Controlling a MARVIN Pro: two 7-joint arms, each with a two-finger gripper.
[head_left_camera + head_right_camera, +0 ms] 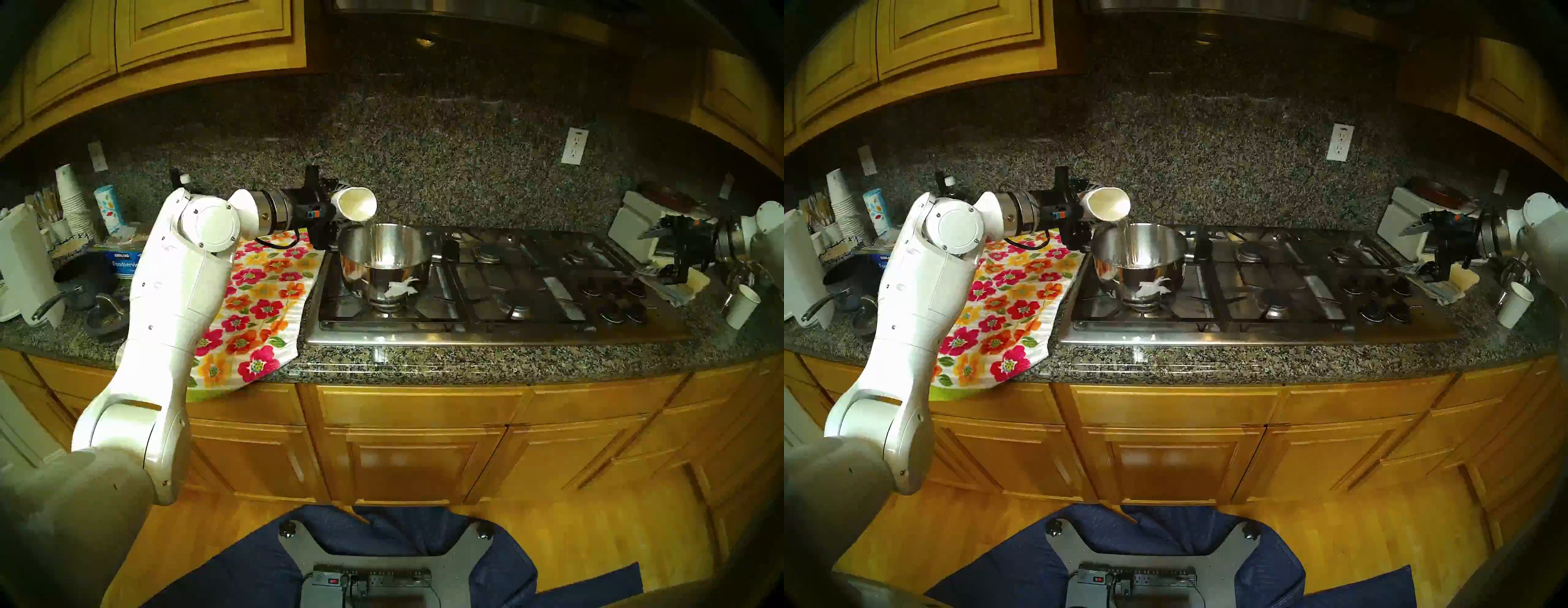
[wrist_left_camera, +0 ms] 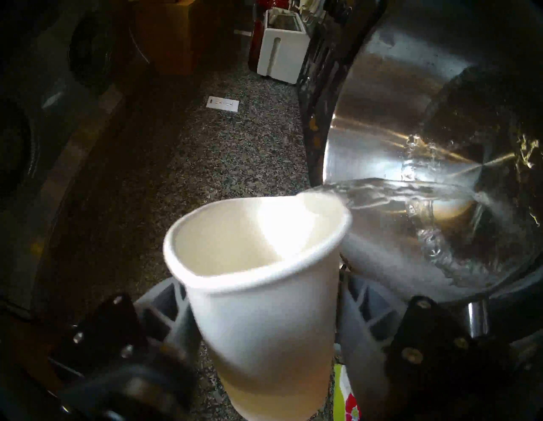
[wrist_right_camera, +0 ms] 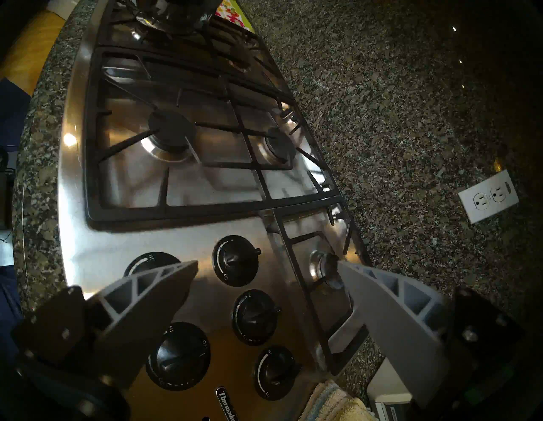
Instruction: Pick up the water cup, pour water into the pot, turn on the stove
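At the bottom centre of the left wrist view, the water cup (image 2: 261,308) fills the foreground, clenched between the grey fingers (image 2: 367,320) of the left end effector (image 2: 264,338). The cup is tipped, rim toward the right of the frame, and a clear stream of water (image 2: 411,191) runs from its lip into the pot (image 2: 396,103). In the head view the pot stands on the front left burner of the stove (image 1: 488,331), left of centre. At the right edge, the right end effector (image 3: 267,267) hangs released, fingers spread wide, above the cluster of black knobs (image 3: 235,260). A floral towel (image 1: 254,305) lies on the worktop (image 1: 424,361) left of the stove.
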